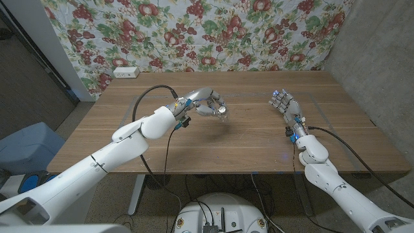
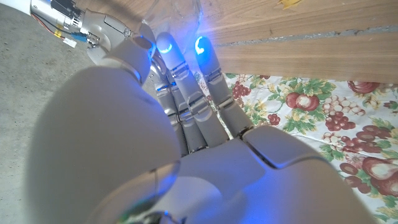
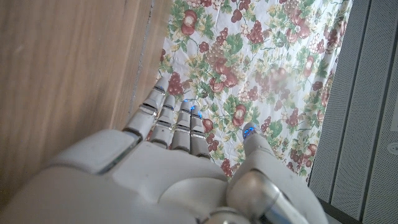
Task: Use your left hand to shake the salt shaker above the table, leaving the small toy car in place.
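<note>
The left hand (image 1: pixel 208 103) is holding the salt shaker (image 1: pixel 222 111) in curled fingers above the table (image 1: pixel 259 139) near its middle, a small, light, likely slick thing best gripped round its body, while the right hand (image 1: pixel 284 103) is waiting with fingers apart near the right edge.

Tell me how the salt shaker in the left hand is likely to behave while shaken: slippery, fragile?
The salt shaker looks small and shiny, probably glass or metal, so it may be slick between the fingers. It seems pinched at the fingertips of the left hand rather than wrapped, so hard shakes could loosen it. It hangs above the table; a drop might crack it.
</note>
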Available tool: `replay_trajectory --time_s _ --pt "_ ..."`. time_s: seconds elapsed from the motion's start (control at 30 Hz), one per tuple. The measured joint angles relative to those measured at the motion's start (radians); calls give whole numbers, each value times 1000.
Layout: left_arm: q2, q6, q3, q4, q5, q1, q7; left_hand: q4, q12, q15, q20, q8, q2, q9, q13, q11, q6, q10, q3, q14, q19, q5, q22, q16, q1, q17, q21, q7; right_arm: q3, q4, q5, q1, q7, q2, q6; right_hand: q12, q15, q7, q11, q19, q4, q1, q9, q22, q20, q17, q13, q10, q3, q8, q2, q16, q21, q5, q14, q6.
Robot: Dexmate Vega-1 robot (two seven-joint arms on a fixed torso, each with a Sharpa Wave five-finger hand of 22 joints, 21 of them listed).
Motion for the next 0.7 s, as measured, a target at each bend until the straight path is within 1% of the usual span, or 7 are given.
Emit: replay_trajectory --time_s 0.07,0.1,0.4,0.47,0.7 --pt "6 10 -13 -18 -2 10 7 1 -1 0 0 -2 0 0 0 0 6 0 2 0 0 0 -2 0 0 4 0 0 -2 4 0 6 8 1 -3 0 0 0 0 0 0 0 0 0 0 0 0 0 0 0 0 0 0 0 0 0" --pt "7 15 -14 -18 -3 10 12 2 0 0 0 -5 0 0 0 -3 11 3 2 0 0 0 -2 0 0 4 0 1 -3 6 0 9 8 1 -3 0 0 0 0 0 0 0 0 0 0 0 0 0 0 0 0 0 0 0 0 0" --pt "17 65 -33 -44 -6 26 44 4 4 0 -2 -9 0 0 0 -3 15 3 -1 0 -2 0 -3 0 0 8 8 2 -9 9 -2 25 13 1 -8 0 0 0 0 0 0 0 0 0 0 0 0 0 0 0 0 0 0 0 0 0" --pt "23 82 -46 -66 -5 37 53 4 4 0 -2 -11 0 0 0 -3 15 3 -1 0 -2 0 -3 0 0 8 13 2 -10 9 -6 27 14 1 -10 0 0 0 0 0 0 0 0 0 0 0 0 0 0 0 0 0 0 0 0 0" --pt "31 126 -63 -95 -2 55 78 4 4 0 2 -11 0 0 0 -3 15 3 -1 0 -5 4 -3 0 0 13 18 2 -15 9 -10 36 16 -1 -16 0 0 0 0 0 -2 0 0 0 0 0 0 0 2 0 0 0 0 0 0 0"
